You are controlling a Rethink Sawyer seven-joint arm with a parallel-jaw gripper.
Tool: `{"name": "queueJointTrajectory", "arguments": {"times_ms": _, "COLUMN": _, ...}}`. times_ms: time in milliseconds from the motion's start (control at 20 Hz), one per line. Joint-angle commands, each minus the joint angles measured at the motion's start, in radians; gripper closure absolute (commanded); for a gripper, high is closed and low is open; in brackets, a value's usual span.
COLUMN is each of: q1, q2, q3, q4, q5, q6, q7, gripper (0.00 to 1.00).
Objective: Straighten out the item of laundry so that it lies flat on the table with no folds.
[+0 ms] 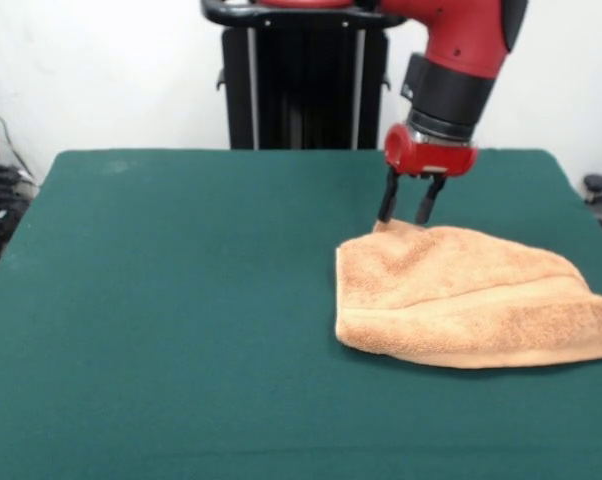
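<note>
**Folded towel at the right side, tool poised over its far corner**

The desk point(181, 330) fills the near part of the scene, a broad spread of dark green felt-like cloth, bare across its left half and near edge. It looks flat and slightly grippy, so cloth dragged over it will probably catch a little instead of gliding.

The towel point(461, 295) lies on the right side of the desk, its right end running out of the picture. It is orange-tan terry, doubled over on itself: an upper layer sits on a lower one, with a rounded fold along the left edge and a thick rolled hem along the near edge. It is fairly flat, with mild wrinkles. It should be light, soft and limp, sagging wherever it is lifted, with nothing fragile about it. The best place to take hold is likely the far-left corner of the upper layer, so that layer can be peeled back and drawn out.

The tool point(406, 222) hangs from the red and black arm right at that far corner, its two dark fingers point(387, 205) parted fully, tips touching or just above the cloth. No cloth appears pinched between them.

Behind stand the black pedestal point(301, 90) and a white wall point(101, 70).
</note>
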Motion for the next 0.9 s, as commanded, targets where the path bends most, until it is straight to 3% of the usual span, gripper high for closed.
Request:
{"name": "queueJointTrajectory", "arguments": {"times_ms": 50, "q1": 0.011, "q2": 0.097, "q3": 0.141, "q4": 0.001, "q5": -0.008, "q6": 0.088, "q7": 0.125, "gripper": 0.0}}
{"name": "queueJointTrajectory", "arguments": {"times_ms": 900, "q1": 0.0, "q2": 0.194, "q3": 0.175, "q4": -0.038, "q5": -0.001, "q6": -0.107, "q7": 0.178, "gripper": 0.0}}
